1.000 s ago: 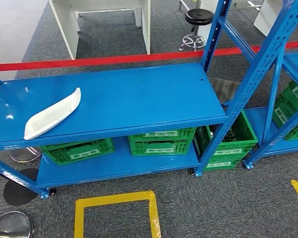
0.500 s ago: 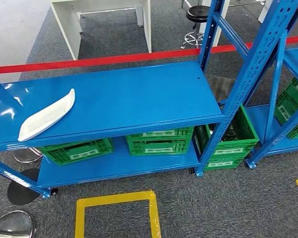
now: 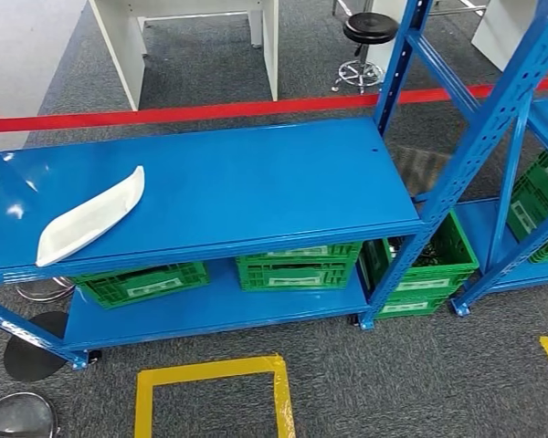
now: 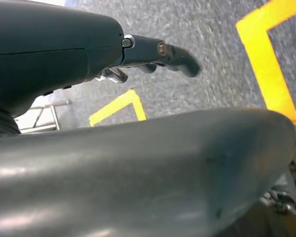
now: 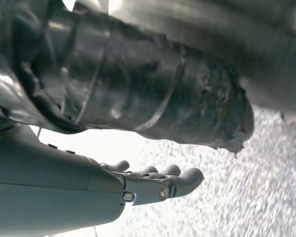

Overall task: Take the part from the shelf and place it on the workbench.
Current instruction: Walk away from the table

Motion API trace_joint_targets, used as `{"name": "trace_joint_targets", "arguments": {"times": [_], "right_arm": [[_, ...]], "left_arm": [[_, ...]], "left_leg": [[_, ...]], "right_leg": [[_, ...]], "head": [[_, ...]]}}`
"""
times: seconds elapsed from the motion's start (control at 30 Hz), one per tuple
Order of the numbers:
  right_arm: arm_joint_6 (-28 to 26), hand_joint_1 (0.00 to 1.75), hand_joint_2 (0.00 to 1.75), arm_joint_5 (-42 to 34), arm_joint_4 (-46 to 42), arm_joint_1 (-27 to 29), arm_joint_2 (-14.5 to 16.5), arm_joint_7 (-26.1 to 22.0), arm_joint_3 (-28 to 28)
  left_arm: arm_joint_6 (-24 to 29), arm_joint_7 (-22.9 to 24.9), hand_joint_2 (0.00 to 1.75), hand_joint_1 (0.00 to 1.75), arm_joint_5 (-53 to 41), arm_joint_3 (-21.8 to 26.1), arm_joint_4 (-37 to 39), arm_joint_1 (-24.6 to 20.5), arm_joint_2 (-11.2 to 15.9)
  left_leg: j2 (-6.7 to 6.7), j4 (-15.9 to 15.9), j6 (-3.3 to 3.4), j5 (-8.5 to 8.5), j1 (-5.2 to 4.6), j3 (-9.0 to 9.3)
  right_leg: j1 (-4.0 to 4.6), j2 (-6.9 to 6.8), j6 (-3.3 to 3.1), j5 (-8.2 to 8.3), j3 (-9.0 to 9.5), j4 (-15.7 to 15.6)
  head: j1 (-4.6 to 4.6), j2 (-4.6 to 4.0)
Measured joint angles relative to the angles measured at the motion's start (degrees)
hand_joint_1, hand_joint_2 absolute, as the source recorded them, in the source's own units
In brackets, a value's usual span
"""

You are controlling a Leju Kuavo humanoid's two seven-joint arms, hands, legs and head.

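A long white curved part (image 3: 89, 216) lies on the blue shelf (image 3: 258, 182), near its left end. My left hand (image 4: 154, 55) hangs over the grey carpet with its fingers stretched out and nothing in them. My right hand (image 5: 154, 181) also hangs beside my body, fingers extended and apart, holding nothing.
Green crates (image 3: 299, 265) sit on the lower shelf level, with more (image 3: 423, 265) at the right. A second blue rack (image 3: 526, 109) stands to the right. A yellow taped square (image 3: 213, 397) marks the carpet in front. A red tape line (image 3: 188, 111), white table legs (image 3: 123, 50) and a black stool (image 3: 365, 36) lie beyond.
The whole view has shifted slightly as the camera moved; the part and shelf keep their places relative to each other.
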Motion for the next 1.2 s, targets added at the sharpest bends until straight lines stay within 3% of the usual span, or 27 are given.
{"name": "trace_joint_targets", "arguments": {"times": [0.1, 0.13, 0.17, 0.2, 0.27, 0.3, 0.33, 0.43, 0.5, 0.53, 0.6, 0.63, 0.67, 0.7, 0.73, 0.8, 0.87, 0.97, 1.0, 1.1, 1.2], "right_arm": [[0.05, 0.0, 0.0, -0.01, 0.0, 0.11, -0.01, 0.0, -0.01], [0.05, 0.0, 0.0, -0.01, 0.0, 0.15, -0.01, 0.0, -0.01], [0.05, 0.0, 0.0, -0.01, 0.0, 0.19, -0.01, 0.0, -0.01], [0.06, 0.0, 0.0, -0.01, 0.0, 0.24, -0.01, 0.0, -0.01], [0.07, 0.0, 0.0, -0.01, 0.0, 0.35, -0.04, 0.0, -0.01], [0.08, 0.0, 0.0, -0.01, 0.0, 0.37, -0.05, 0.0, -0.02], [0.08, 0.0, 0.0, -0.01, 0.0, 0.35, -0.05, -0.01, -0.02], [0.08, 0.0, 0.0, -0.01, 0.0, 0.29, -0.03, -0.01, 0.0], [0.08, 0.0, 0.0, -0.01, 0.0, 0.33, 0.0, -0.01, -0.01], [0.08, 0.0, 0.0, 0.0, 0.0, 0.3, 0.02, -0.01, -0.02], [0.12, 0.0, 0.0, 0.11, 0.0, 0.22, 0.01, -0.07, -0.02], [0.18, 0.0, 0.0, 0.26, 0.0, 0.2, 0.01, -0.16, -0.01], [0.26, 0.0, 0.0, 0.51, 0.0, 0.21, 0.01, -0.31, 0.0], [0.39, 0.0, 0.0, 0.76, 0.0, 0.25, 0.01, -0.49, 0.01], [0.53, 0.0, 0.0, 0.98, 0.0, 0.29, 0.02, -0.67, 0.01], [0.81, 0.0, 0.0, 1.27, 0.0, 0.41, 0.02, -0.91, 0.02], [1.01, 0.0, 0.0, 1.42, 0.0, 0.44, 0.02, -1.01, 0.03], [1.0, 0.0, 0.0, 1.02, 0.0, 0.17, 0.02, -0.96, 0.03], [0.85, 0.0, 0.0, 0.76, 0.0, 0.07, 0.02, -0.91, 0.02], [0.26, 0.0, 0.0, 0.26, 0.0, -0.14, 0.02, -0.88, 0.02], [-0.02, 0.0, 0.0, 0.19, 0.0, -0.21, 0.02, -0.88, 0.02]], "left_arm": [[0.04, 0.0, 0.0, 0.0, -0.01, 0.0, 0.0, -0.13, -0.01], [0.03, 0.0, 0.0, 0.0, -0.01, 0.0, 0.0, -0.11, -0.03], [0.03, 0.0, 0.0, 0.0, -0.01, 0.0, 0.0, -0.07, -0.05], [0.02, 0.0, 0.0, 0.0, -0.01, 0.0, 0.0, -0.03, -0.07], [0.02, 0.0, 0.0, 0.0, 0.0, 0.0, 0.01, 0.03, -0.12], [0.02, 0.0, 0.0, 0.0, 0.0, 0.0, 0.01, -0.01, -0.14], [0.02, 0.0, 0.0, 0.0, 0.0, 0.0, 0.02, -0.05, -0.16], [0.02, 0.0, 0.0, 0.0, 0.0, 0.0, 0.02, -0.21, -0.14], [0.02, 0.0, 0.0, 0.0, 0.0, 0.0, 0.03, -0.25, -0.06], [0.03, 0.0, 0.0, 0.0, 0.0, 0.0, 0.03, -0.24, -0.03], [0.17, 0.1, 0.0, 0.0, 0.0, 0.0, 0.04, -0.2, -0.02], [0.26, 0.23, 0.0, 0.0, 0.0, 0.0, 0.04, -0.14, -0.02], [0.33, 0.4, 0.0, 0.0, 0.0, 0.0, 0.04, -0.05, -0.01], [0.37, 0.55, 0.0, 0.0, -0.01, 0.0, 0.04, 0.02, 0.03], [0.37, 0.63, 0.0, 0.0, -0.01, 0.0, 0.04, 0.04, 0.1], [0.37, 0.68, 0.0, 0.0, -0.02, 0.0, 0.05, -0.12, 0.2], [0.37, 0.69, 0.0, 0.0, -0.03, -0.01, 0.06, -0.42, 0.17], [0.41, 0.78, 0.0, 0.0, -0.02, -0.01, 0.08, -0.37, 0.19], [0.44, 0.82, 0.0, 0.0, -0.01, -0.01, 0.08, -0.27, 0.2], [0.49, 0.9, 0.0, 0.0, 0.1, 0.0, 0.09, -0.16, 0.13], [0.56, 0.9, 0.0, 0.0, 0.19, 0.0, 0.1, -0.16, 0.07]], "left_leg": [[0.05, -0.18, 0.75, -0.43, -0.08, 0.47], [0.04, -0.18, 0.86, -0.66, -0.16, 0.7], [0.01, -0.17, 0.89, -0.94, -0.22, 1.04], [-0.06, -0.17, 0.86, -1.28, -0.26, 1.54], [-0.2, -0.16, 0.6, -2.09, -0.35, 2.56], [-0.27, -0.09, 0.33, -2.52, -0.43, 2.87], [-0.3, -0.05, 0.05, -2.81, -0.49, 3.01], [-0.34, -0.19, -0.86, -3.34, -0.41, 3.37], [-0.28, 1.49, -1.54, -4.59, -0.31, 2.96], [-0.25, 4.09, -1.88, -5.92, -0.18, 1.78], [-0.19, 11.83, -2.49, -8.99, 0.15, -2.4], [-0.18, 14.92, -2.72, -9.7, 0.33, -4.32], [-0.15, 16.22, -2.88, -9.27, 0.48, -5.46], [-0.05, 15.27, -2.96, -7.62, 0.59, -5.57], [0.27, 12.28, -2.95, -5.06, 0.68, -4.72], [2.39, 4.92, -2.64, -0.73, 0.44, -2.2], [3.92, 1.54, -1.9, 0.26, -0.04, -1.06], [2.78, 1.16, -0.79, 0.04, -0.3, -0.84], [2.46, 0.95, -0.63, 0.09, -0.28, -0.61], [1.89, 0.71, -0.54, 0.07, -0.23, -0.24], [1.81, 0.73, -0.26, -0.16, -0.44, -0.23]], "right_leg": [[0.01, 0.17, 0.34, -4.5, -6.44, 11.11], [0.02, 0.18, 0.38, -4.86, -8.42, 13.85], [0.03, 0.18, 0.35, -3.99, -9.42, 14.55], [0.03, 0.18, 0.24, -1.83, -9.18, 12.72], [0.15, 0.18, -0.25, 3.31, -6.42, 5.06], [0.24, 0.21, -0.59, 4.94, -4.96, 1.7], [0.36, 0.24, -0.92, 5.55, -4.08, -0.15], [0.51, 0.3, -1.88, 5.33, -3.38, -1.01], [0.24, 0.17, -2.52, 5.25, -2.71, -1.61], [0.09, 0.09, -2.79, 5.18, -2.34, -1.85], [0.09, -0.02, -3.13, 4.84, -1.85, -1.94], [0.09, -0.06, -3.19, 4.65, -1.64, -1.93], [0.08, -0.15, -3.19, 4.4, -1.37, -1.92], [0.05, -0.28, -3.12, 4.12, -1.01, -1.91], [0.02, -0.5, -2.98, 3.78, -0.54, -1.91], [0.19, -1.12, -2.37, 2.94, 0.19, -1.86], [0.53, -2.1, -1.59, 2.27, 0.51, -1.87], [0.58, -3.21, -0.65, 1.87, 1.23, -2.38], [0.53, -3.14, -0.93, 1.84, 1.4, -2.55], [0.46, -2.63, -2.97, 1.84, 1.71, -2.88], [0.33, -2.56, -3.15, 1.86, 1.79, -3.04]], "head": [[0.36, 0.0], [0.38, 0.0], [0.39, 0.0], [0.42, 0.0], [0.5, 0.0], [0.55, 0.0], [0.56, 0.0], [0.58, 0.0], [0.28, 0.0], [0.05, 0.0], [-0.31, 0.0], [-0.32, 0.0], [-0.33, 0.0], [-0.38, 0.0], [-0.43, 0.0], [-0.63, 0.0], [-0.69, 0.0], [-0.35, 0.0], [-0.24, -0.01], [0.13, -0.01], [0.22, -0.02]]}}
